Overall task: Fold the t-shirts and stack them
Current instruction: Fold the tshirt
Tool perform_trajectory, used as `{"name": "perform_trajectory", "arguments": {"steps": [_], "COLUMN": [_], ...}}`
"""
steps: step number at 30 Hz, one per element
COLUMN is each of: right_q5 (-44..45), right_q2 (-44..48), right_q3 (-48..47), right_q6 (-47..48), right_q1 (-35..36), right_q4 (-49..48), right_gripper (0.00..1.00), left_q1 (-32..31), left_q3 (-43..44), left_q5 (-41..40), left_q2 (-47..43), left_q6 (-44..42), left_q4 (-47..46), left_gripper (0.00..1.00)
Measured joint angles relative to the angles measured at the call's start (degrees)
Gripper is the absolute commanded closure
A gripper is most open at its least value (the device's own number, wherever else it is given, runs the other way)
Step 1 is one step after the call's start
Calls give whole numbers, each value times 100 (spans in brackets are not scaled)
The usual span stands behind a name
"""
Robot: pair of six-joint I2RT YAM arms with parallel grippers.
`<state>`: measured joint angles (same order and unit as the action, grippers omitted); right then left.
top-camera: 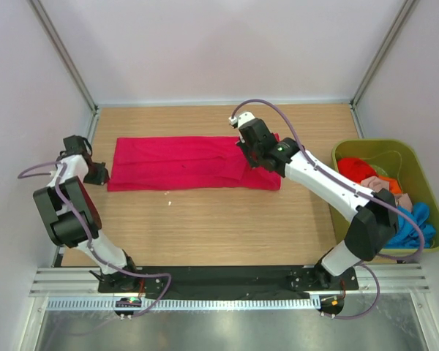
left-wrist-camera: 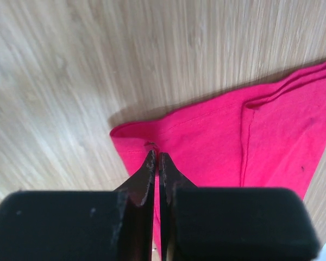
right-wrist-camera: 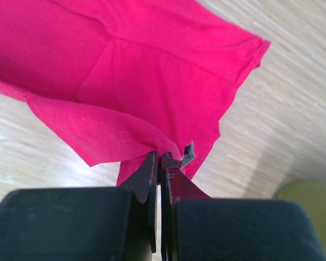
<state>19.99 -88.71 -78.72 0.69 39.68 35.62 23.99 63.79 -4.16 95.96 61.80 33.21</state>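
A large crimson t-shirt [top-camera: 175, 162] lies folded into a long band across the middle of the wooden table. My left gripper [top-camera: 104, 174] is at its left end. In the left wrist view the jaws [left-wrist-camera: 156, 155] are shut on the hem of the crimson cloth [left-wrist-camera: 217, 141], which lies flat. My right gripper [top-camera: 252, 157] is over the shirt's right part. There it [right-wrist-camera: 163, 157] is shut on a bunched, lifted edge of the shirt [right-wrist-camera: 152, 70], beside a small grey label. More t-shirts fill the tub: orange-red [top-camera: 355, 170], beige-pink [top-camera: 377, 183] and blue [top-camera: 413, 223].
An olive-green plastic tub [top-camera: 424, 172] stands at the right edge of the table; its corner [right-wrist-camera: 309, 196] shows in the right wrist view. White walls with metal posts close in the back and sides. Both arm bases sit on a black rail at the near edge.
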Motion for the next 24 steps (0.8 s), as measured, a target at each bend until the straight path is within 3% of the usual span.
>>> {"name": "perform_trajectory", "arguments": {"steps": [11,24], "right_q5": [28,131], "right_q2": [-973,-1095], "right_q3": [-551,-568], "right_q6": [680,850], "right_q1": [-238,-420], "right_q4": [-129,-109], "right_gripper": [99,99], "left_q1": [-332,-627], "left_q3": [1250,1884], "left_q5": [-254,-634], "left_q2": [1086,1576], "left_q6": [26,-87], "left_q4": [431,831], "left_gripper": [100,100]}}
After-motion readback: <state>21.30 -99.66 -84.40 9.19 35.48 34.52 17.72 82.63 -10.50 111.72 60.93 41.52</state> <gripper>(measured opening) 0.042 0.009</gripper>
